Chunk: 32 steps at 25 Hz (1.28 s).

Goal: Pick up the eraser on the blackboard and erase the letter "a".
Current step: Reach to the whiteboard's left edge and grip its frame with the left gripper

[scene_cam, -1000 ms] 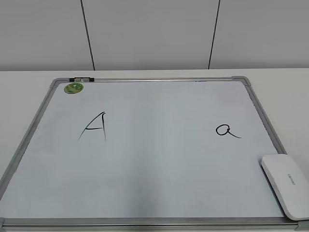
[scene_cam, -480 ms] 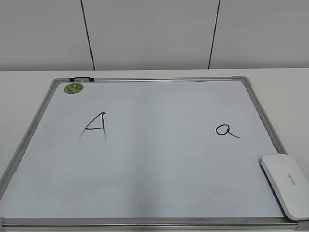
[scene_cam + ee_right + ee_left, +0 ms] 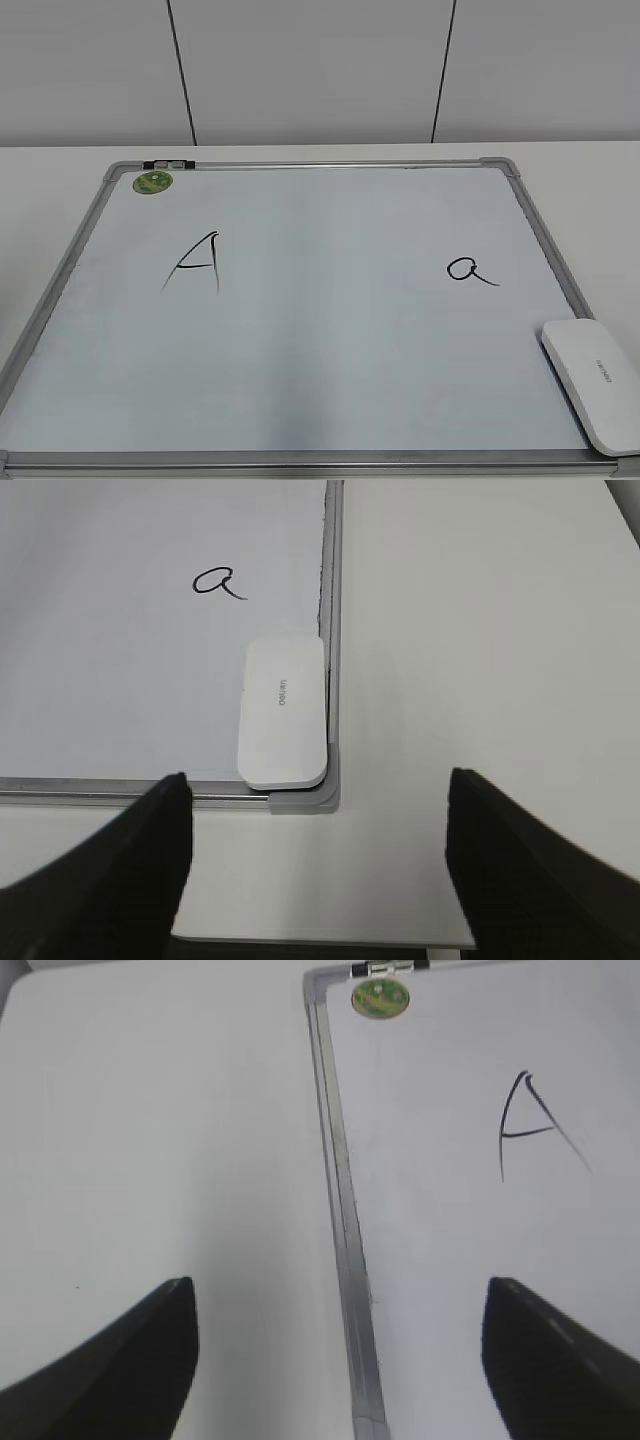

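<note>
The blackboard (image 3: 320, 330) is a white board with a silver frame lying flat on the table. The white eraser (image 3: 595, 383) lies on its near right corner, also in the right wrist view (image 3: 285, 710). The small letter "a" (image 3: 470, 270) is written right of centre, above the eraser, also in the right wrist view (image 3: 218, 581). My right gripper (image 3: 318, 865) is open and empty, above the table just in front of the eraser. My left gripper (image 3: 340, 1355) is open and empty, over the board's left frame edge (image 3: 345, 1220). Neither gripper shows in the exterior view.
A larger capital "A" (image 3: 195, 262) is written on the board's left half. A round green sticker (image 3: 153, 182) sits at the far left corner. White table surrounds the board; its front edge (image 3: 330, 942) shows below the right gripper. A panelled wall stands behind.
</note>
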Motion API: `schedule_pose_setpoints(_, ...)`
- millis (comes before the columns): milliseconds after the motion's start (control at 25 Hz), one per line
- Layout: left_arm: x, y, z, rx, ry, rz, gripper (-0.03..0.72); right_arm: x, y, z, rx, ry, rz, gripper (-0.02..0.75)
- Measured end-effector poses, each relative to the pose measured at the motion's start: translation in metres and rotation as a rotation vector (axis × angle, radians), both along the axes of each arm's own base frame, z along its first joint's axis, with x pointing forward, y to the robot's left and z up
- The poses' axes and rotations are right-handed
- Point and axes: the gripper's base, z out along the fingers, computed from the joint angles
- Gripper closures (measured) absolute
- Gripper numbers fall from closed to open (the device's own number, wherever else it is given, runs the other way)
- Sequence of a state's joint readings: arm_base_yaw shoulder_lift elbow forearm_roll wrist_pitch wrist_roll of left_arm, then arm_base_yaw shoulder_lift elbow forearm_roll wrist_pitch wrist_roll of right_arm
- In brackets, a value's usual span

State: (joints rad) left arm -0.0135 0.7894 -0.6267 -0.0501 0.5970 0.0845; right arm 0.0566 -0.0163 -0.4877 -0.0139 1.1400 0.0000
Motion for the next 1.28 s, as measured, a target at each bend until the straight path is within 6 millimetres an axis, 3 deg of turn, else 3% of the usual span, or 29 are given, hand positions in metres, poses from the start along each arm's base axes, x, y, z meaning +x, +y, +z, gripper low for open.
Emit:
schedule_pose_setpoints(680,0.159,-0.004,-0.059,-0.009,0.494,-0.019,0.038,0.0,0.0,0.0,0.0,0.0,0.0,0.151)
schedule_pose_setpoints(960,0.204,0.005,-0.087,-0.016,0.614,-0.06,0.043,0.0,0.0,0.0,0.0,0.0,0.0,0.151)
schedule_pose_setpoints(1280,0.235,0.02,-0.121,-0.113,0.695,-0.118,0.097,0.0,0.0,0.0,0.0,0.0,0.0,0.151)
